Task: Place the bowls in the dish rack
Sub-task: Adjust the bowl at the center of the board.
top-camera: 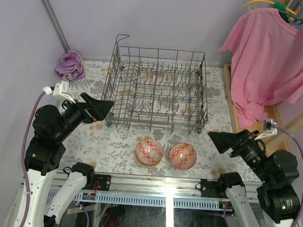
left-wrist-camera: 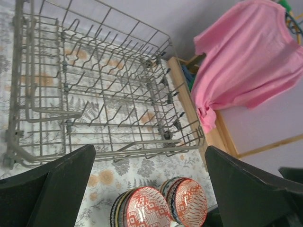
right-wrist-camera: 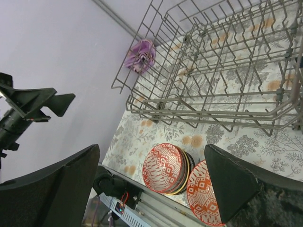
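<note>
Matte black, blocky joint housings on the left arm (top-camera: 47,133) and right arm (top-camera: 279,178); white lower links (top-camera: 33,188) at the bottom of the frame. Broad black wedge-shaped fingers (top-camera: 98,108). Lilac cables (top-camera: 32,114) along the outer edges, running to small white wrist mounts (top-camera: 60,90).

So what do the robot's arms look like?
Both arms match: chunky black joints on white lower links. The left gripper and right gripper each have two wide, black, wedge-shaped fingers. A thin purple cable loops along each arm to a small white plug near the wrist.
</note>
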Controlling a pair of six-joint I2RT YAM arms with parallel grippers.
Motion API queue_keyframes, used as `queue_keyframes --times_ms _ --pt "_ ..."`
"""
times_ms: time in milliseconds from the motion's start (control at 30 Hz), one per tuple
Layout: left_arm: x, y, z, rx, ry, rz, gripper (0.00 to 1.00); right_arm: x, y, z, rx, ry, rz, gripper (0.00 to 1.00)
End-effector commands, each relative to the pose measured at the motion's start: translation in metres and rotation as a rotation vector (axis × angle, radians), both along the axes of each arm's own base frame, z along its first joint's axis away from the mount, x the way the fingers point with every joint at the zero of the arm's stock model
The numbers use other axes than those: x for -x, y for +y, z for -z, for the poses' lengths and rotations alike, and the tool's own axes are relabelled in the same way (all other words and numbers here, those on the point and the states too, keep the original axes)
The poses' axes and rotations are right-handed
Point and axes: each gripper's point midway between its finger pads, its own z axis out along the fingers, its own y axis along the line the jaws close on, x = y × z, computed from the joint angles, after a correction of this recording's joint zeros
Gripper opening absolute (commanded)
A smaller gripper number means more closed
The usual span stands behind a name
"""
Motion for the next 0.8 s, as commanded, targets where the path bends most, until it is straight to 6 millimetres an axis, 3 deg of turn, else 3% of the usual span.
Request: queue_keyframes --times_ms 0,67,100,167,233,267,500,767 --pt "0.023 -0.023 -0.025 0.038 -0.058 0.167 1.00 0.000 0.019 -0.024 0.020 -0.070 -0.136 0.99" --pt "0.022 -0.020 -0.021 0.053 -0.035 0.139 1.00 0.000 0.021 -0.037 -0.030 -0.152 -0.137 0.99" --pt "0.024 -0.023 -0.019 0.046 -0.020 0.162 1.00 -0.005 0.020 -0.033 -0.049 -0.125 -0.121 0.99" --pt "0.023 -0.029 -0.008 0.032 0.013 0.208 1.00 -0.018 0.027 -0.013 -0.042 0.000 -0.147 0.99" --pt "0.024 -0.034 -0.001 0.028 0.033 0.244 1.00 -0.025 0.037 0.004 -0.005 0.088 -0.219 0.93" --pt "0.026 -0.037 0.002 0.031 0.045 0.269 1.00 -0.029 0.038 0.012 0.017 0.122 -0.225 0.95" --pt "0.029 -0.050 0.030 0.075 0.162 0.346 1.00 -0.050 0.022 0.088 0.214 0.398 -0.166 0.99" --pt "0.031 -0.037 0.042 0.032 0.273 0.262 1.00 -0.056 0.002 0.125 0.356 0.512 -0.107 0.99"
